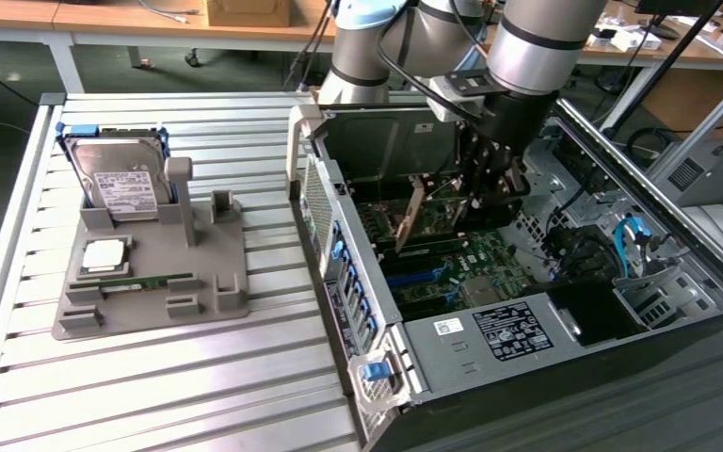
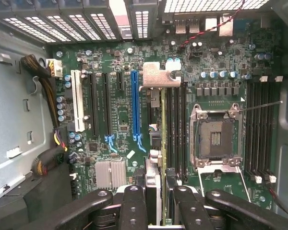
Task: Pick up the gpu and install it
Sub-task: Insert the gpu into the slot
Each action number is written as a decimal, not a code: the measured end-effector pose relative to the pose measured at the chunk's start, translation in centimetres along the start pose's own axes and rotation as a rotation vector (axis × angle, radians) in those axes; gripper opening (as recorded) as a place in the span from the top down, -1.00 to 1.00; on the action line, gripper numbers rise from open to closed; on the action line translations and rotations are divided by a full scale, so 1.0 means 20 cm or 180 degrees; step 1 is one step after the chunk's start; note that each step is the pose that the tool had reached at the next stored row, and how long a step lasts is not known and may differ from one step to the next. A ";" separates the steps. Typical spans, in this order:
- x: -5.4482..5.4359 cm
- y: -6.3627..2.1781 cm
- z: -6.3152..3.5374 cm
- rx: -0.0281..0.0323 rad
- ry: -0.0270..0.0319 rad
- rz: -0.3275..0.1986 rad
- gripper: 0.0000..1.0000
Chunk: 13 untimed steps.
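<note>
Inside the open computer case (image 1: 317, 179), my gripper (image 1: 473, 200) is shut on the gpu (image 1: 409, 221), a thin card held upright on its edge above the green motherboard (image 1: 488, 264). In the wrist view my gripper (image 2: 158, 203) clamps the gpu (image 2: 163, 129), which is seen edge-on. Its silver bracket (image 2: 156, 76) points toward the case's rear grilles. The card hangs just beside the long blue slot (image 2: 135, 105), over the black slots. Whether its lower edge touches a slot I cannot tell.
A grey fixture tray (image 1: 211, 297) on the slatted table holds a silver hard drive (image 1: 120, 184), a processor (image 1: 102, 254) and a green memory stick (image 1: 146, 281). Close around the card are the processor socket (image 2: 216, 139), a cable bundle (image 2: 43, 79) and the case walls.
</note>
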<state>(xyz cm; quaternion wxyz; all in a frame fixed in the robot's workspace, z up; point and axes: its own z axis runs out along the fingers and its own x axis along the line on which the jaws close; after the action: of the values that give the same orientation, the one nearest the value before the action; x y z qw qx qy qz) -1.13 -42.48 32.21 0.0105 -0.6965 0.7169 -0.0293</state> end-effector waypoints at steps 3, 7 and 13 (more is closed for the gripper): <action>0.00 0.002 0.001 0.0000 0.0000 0.0000 0.47; 0.01 0.005 0.002 0.0000 0.0000 0.0000 0.47; 0.01 0.008 0.005 0.0000 0.0000 0.0000 0.47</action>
<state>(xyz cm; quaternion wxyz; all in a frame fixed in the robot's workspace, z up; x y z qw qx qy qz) -1.30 -42.75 32.11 0.0105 -0.6965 0.7169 -0.0294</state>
